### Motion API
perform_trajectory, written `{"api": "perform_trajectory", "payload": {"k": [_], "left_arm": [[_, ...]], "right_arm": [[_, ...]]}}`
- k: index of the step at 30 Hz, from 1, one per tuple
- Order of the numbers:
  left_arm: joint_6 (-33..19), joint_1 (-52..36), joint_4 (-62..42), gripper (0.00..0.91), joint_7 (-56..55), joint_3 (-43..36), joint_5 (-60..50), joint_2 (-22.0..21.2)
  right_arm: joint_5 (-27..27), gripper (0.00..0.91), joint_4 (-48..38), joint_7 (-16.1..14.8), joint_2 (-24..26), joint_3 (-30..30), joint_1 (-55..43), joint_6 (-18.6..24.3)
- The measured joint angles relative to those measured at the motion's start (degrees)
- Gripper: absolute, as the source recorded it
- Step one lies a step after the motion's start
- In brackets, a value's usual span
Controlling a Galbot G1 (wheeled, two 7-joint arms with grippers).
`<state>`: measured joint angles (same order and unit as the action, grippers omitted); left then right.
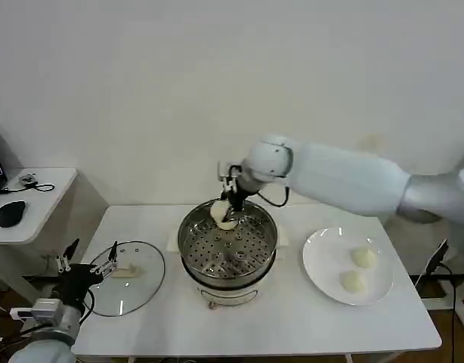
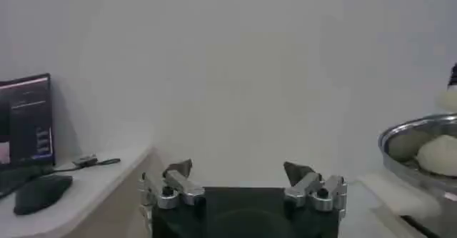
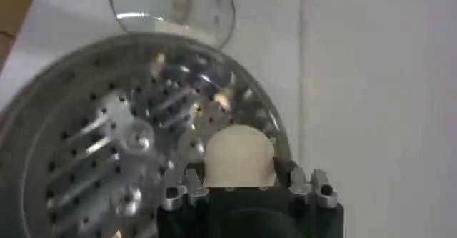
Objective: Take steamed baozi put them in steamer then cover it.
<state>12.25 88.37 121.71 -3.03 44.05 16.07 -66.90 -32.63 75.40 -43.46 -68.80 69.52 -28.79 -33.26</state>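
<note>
The right gripper (image 1: 226, 214) is closed around one steamed baozi (image 3: 239, 156), holding it at the far rim of the steamer (image 1: 251, 261), just above the perforated tray. Two more baozi (image 1: 363, 257) wait on the white plate (image 1: 319, 261) beside the steamer. The cover (image 1: 145, 291) lies on the table, untouched, by the idle, open left gripper (image 1: 87, 261). Loading looks about midway; covering remains.

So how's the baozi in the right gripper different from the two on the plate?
The held baozi hangs between the right gripper's jaws over the steamer's far rim; the plate baozi and its neighbour lie free on the white plate. The held one is clamped, the others untouched. All are round, cream-white buns.
</note>
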Motion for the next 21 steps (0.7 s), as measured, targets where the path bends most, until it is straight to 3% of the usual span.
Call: {"api": "perform_trajectory", "payload": {"k": [15, 16, 17, 21], "left_arm": [[-0.4, 0.3, -0.5, 0.907, 0.2, -0.5, -0.5, -0.2], [-0.5, 0.3, -0.5, 0.907, 0.2, -0.5, -0.6, -0.2], [-0.5, 0.4, -0.5, 0.907, 0.2, -0.5, -0.6, -0.2], [-0.5, 0.5, -0.3, 0.907, 0.2, -0.4, -0.7, -0.3]], "right_arm": [[-0.9, 0.665, -4.6, 0.8, -6.5, 0.7, 4.5, -2.8], [-0.8, 0.675, -4.9, 0.8, -6.6, 0.7, 4.6, -2.8], [-0.7, 0.776, -5.0, 0.8, -6.6, 0.8, 4.7, -2.9], [-0.8, 0.786, -5.0, 0.6, -6.8, 0.8, 5.2, -3.2]]}}
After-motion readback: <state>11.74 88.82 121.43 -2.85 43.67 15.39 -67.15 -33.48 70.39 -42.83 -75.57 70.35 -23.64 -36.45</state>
